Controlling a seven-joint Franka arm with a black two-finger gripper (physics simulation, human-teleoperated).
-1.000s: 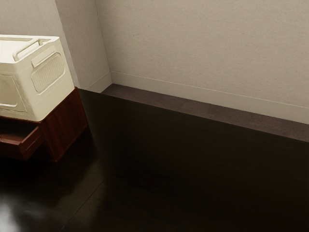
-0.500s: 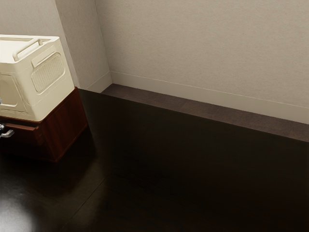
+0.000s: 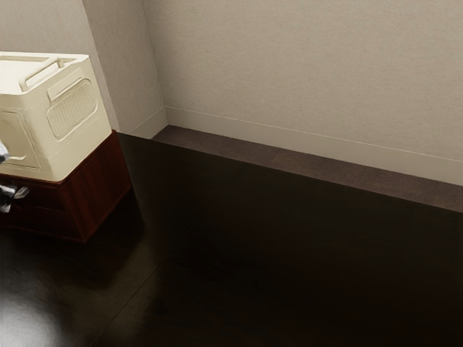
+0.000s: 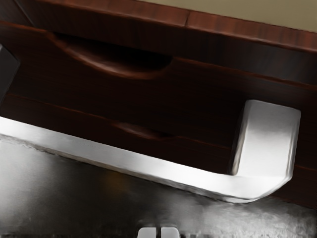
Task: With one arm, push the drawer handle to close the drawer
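The end effector (image 4: 158, 232), its tips nearly together, is near the metal handle (image 4: 129, 159). Behind the handle, the drawer (image 4: 198, 99) looks almost flush; it should slide lightly, but the bar seems slippery: press its middle squarely. Above the handle sits a cream box (image 3: 43, 144).

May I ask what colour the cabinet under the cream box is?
The cabinet is reddish brown, which shows best in the exterior view.

place: indoor room, home or office, cannot tell which
walls (image 3: 304, 65): pale, plain, faintly textured
baseboard (image 3: 304, 137): pale, low
floor (image 3: 278, 156): brown
desk (image 3: 289, 253): dark, glossy
drawer unit (image 3: 98, 189): reddish-brown wood
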